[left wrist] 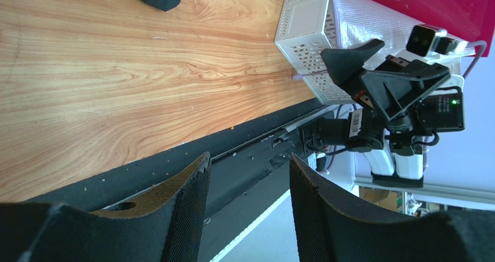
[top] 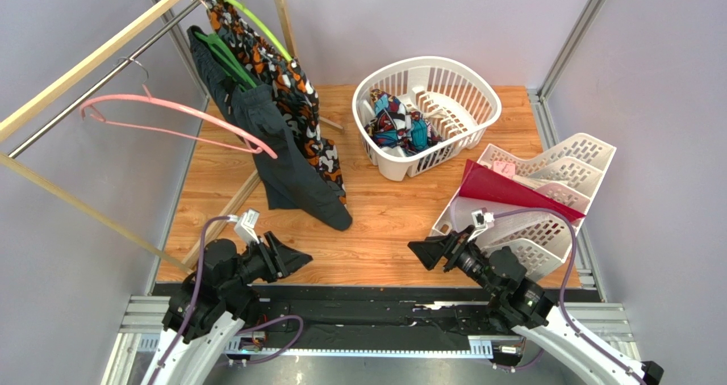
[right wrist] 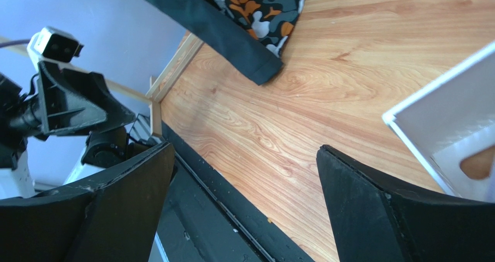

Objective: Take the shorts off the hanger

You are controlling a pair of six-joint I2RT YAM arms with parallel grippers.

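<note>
The multicolour shorts (top: pixel 397 123) lie bunched inside the white laundry basket (top: pixel 465 125) at the back. The pink hanger (top: pixel 171 117) hangs bare on the metal rail (top: pixel 102 83) at the left. My left gripper (top: pixel 294 260) is open and empty, raised over the table's front edge, left of centre; in the left wrist view (left wrist: pixel 248 163) its jaws stand apart over the black front rail. My right gripper (top: pixel 424 250) is open and empty at the front edge, right of centre; in the right wrist view (right wrist: pixel 244 155) its jaws stand wide apart. The two grippers face each other.
A charcoal garment (top: pixel 282 159) on a dark green hanger (top: pixel 226 57) and an orange-black-white garment (top: pixel 294 91) on a light green hanger (top: pixel 256 23) hang down onto the table. White stacked trays (top: pixel 555 189) with a red folder (top: pixel 512 189) stand at the right.
</note>
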